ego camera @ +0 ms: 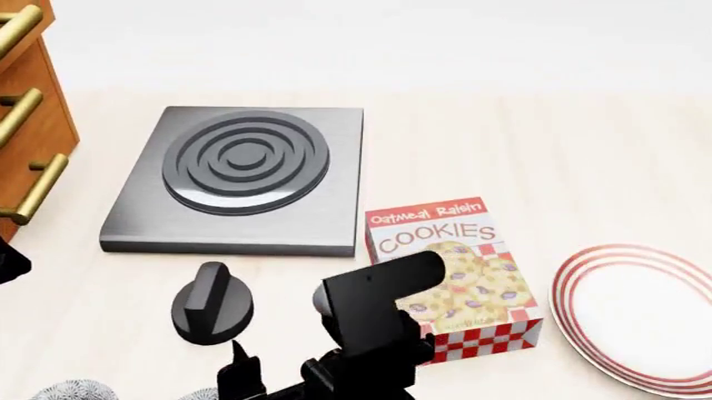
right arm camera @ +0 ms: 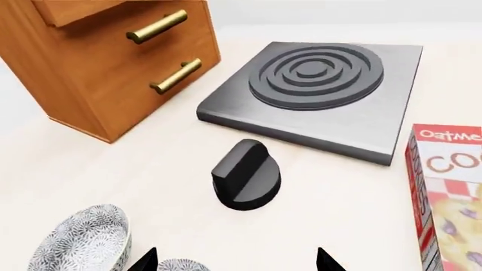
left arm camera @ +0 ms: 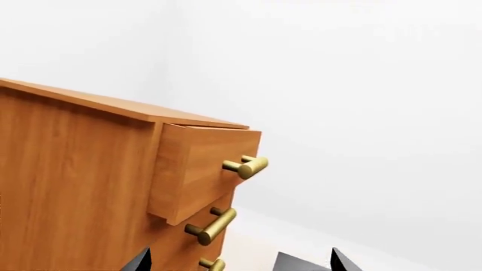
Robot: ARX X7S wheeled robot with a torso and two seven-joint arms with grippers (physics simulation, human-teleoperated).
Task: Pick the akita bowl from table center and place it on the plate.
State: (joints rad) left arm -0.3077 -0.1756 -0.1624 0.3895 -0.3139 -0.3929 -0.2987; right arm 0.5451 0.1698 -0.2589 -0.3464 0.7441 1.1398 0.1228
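Pale counter [ego camera: 534, 133] carrying a grey burner slab [ego camera: 239, 179] toward the far left, wooden drawers [ego camera: 28, 108] with brass handles at the far left edge, a black knob [ego camera: 212, 302] just in front of the slab, a cookie box [ego camera: 451, 275] lying flat beside the slab's near right corner. Plate [ego camera: 634, 312], white with red rings, at the right edge, near the box but apart from it, bare. Two speckled bowls at the near left edge of the counter: one bowl [right arm camera: 81, 238] seen well from the right wrist, tilted-looking, pale inside; second bowl [right arm camera: 175, 265] just beside it, only a sliver of rim showing. Cannot tell which of the two is the akita bowl. Right claw [right arm camera: 235, 261] hanging above the second bowl's rim, its two dark tips wide apart, nothing between them. Left claw [left arm camera: 239, 261] spread too, empty, facing the drawers [left arm camera: 113, 186] and a white wall. Black arm link [ego camera: 373, 321] hiding part of the box in the head view.
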